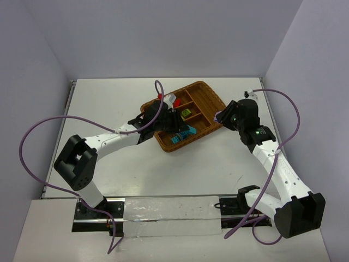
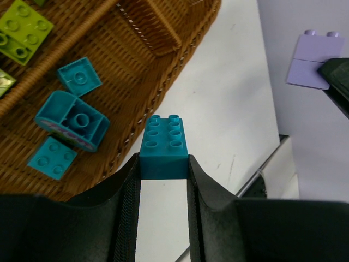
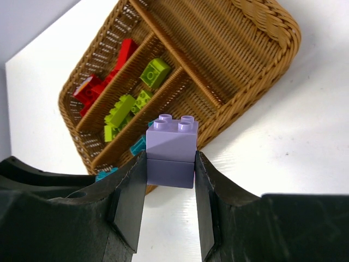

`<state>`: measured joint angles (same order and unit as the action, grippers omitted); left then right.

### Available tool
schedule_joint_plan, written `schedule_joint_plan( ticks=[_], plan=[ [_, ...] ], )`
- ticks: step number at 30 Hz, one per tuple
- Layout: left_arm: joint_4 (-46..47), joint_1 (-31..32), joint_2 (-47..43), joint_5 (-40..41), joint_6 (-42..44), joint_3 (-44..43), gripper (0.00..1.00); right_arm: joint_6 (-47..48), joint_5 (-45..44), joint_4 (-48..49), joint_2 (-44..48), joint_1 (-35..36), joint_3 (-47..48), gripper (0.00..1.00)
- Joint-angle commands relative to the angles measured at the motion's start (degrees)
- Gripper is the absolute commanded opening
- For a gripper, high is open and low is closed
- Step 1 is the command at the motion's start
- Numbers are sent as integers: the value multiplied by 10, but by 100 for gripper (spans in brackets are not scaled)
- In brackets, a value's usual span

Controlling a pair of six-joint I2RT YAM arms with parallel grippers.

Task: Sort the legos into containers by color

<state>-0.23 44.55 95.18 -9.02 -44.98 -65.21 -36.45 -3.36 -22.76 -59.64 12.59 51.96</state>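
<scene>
I'm gripping a cyan brick (image 2: 163, 143) in the left end effector (image 2: 163, 169) over the tray (image 2: 136, 71), a purple brick (image 3: 172, 143) in the right end effector (image 3: 170, 172).

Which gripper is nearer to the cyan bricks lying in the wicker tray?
Left. The left gripper, shut on another cyan brick, hangs at the wicker tray's rim, right beside the cyan bricks. The right gripper, shut on a purple brick, stands beyond the tray's right edge, farther away.
</scene>
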Motion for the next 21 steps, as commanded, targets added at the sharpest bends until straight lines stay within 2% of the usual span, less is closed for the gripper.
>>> schedule_joint_plan(
  ticks=[1,10,14,16,17,20,21],
  plan=[
    [-22,-11,-21,31,26,-22,0,14,-16,3,11,-1,-10,0],
    [6,-24,20,81,29,-38,1,18,-4,0,23,-1,-19,0],
    [-24,-24,22,87,31,-41,29,19,-4,-2,25,-1,-25,0],
    [-28,-24,9,104,31,-28,64,19,-3,0,25,-2,-29,0],
    [-29,-24,0,105,31,-24,75,17,-2,2,24,-1,-30,0],
    [-35,-21,-22,118,33,-6,88,17,3,3,22,-1,-32,0],
    [-45,-20,-39,124,34,-2,89,17,4,3,22,-1,-31,0]
  ],
)
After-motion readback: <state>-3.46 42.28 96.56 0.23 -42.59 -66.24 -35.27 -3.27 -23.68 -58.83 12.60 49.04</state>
